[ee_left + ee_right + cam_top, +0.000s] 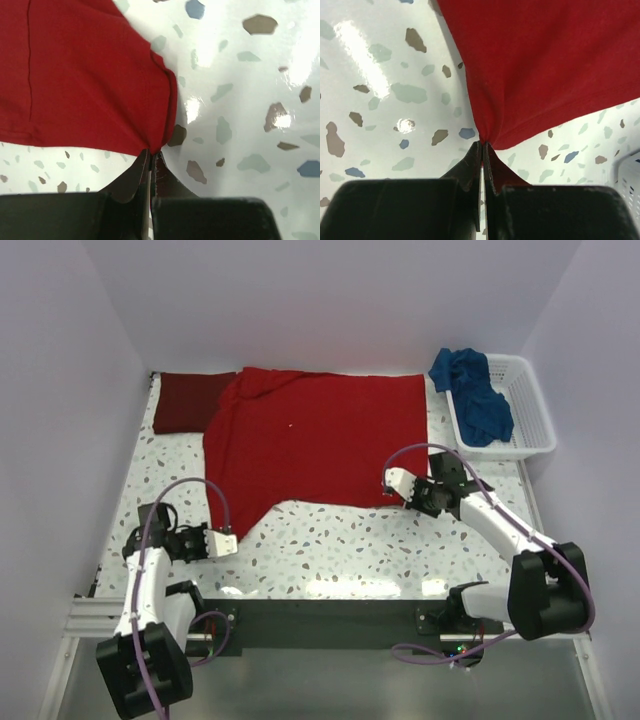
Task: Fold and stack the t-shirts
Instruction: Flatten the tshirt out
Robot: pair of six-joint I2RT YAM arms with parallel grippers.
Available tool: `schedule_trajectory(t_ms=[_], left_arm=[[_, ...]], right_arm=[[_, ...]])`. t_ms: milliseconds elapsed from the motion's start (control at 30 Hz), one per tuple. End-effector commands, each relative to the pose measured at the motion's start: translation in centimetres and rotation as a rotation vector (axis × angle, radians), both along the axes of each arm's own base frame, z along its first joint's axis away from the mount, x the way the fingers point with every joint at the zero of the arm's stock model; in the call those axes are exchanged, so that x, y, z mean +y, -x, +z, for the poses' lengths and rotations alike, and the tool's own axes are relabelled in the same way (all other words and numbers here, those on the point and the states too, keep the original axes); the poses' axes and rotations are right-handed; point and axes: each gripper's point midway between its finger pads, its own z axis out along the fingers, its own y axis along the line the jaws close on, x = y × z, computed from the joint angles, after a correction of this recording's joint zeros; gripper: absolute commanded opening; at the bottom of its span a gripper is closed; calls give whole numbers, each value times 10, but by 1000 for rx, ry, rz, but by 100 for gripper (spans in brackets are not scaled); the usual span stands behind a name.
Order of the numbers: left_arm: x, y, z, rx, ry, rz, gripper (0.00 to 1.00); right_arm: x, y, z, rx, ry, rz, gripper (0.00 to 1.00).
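The left pincer [151,156] is pressed fully shut on the near left tip of the bright red t-shirt [320,435]. The cloth gathers to a small peak just where the dark fingertips meet. The right pincer [483,146] is closed the same way on the shirt's near right corner, with the hem puckered into its tips.

The shirt is a soft, matte knit, and a thin seam line runs across it close to the left pincer. It lies mostly flat and broad on the counter [330,540]. Its far edge runs straight along the back wall. Its near edge curves inward between the two held points.

The counter is glossy white, speckled with grey, brown and blue chips, and it shows glare in patches. A wide bare stretch of it lies on the near side of the shirt, between the two pincers. A narrower strip runs along the shirt's left edge.

At the shirt's far left corner, touching it, the darker maroon t-shirt [190,400] sits as a flat rectangle. Off the far right corner, the blue t-shirt [472,390] is crumpled and draped over the rim of a white plastic lattice basket [535,420]. The basket stands just beside the shirt's right edge. Plain pale walls close in on both sides.
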Motion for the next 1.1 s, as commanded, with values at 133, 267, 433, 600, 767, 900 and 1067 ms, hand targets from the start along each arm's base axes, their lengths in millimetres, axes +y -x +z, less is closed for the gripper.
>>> schedule_trajectory(t_ms=[133, 267, 433, 600, 767, 900, 1067], left_arm=[[3, 28, 5, 52, -104, -114, 0], [9, 18, 19, 97, -70, -20, 0], [-9, -9, 73, 242, 183, 72, 0], [-11, -36, 96, 248, 279, 154, 0], [-5, -28, 91, 251, 233, 182, 0], [-12, -14, 70, 291, 209, 163, 0], [-16, -22, 45, 253, 88, 141, 0]], right_arm=[[-15, 20, -2, 22, 83, 33, 0], [-19, 20, 4, 19, 102, 21, 0], [-14, -1, 33, 1, 48, -35, 0], [-17, -19, 49, 9, 37, -66, 0], [-29, -3, 27, 82, 105, -72, 0], [-32, -7, 17, 66, 114, -102, 0], [-29, -28, 17, 72, 104, -156, 0]])
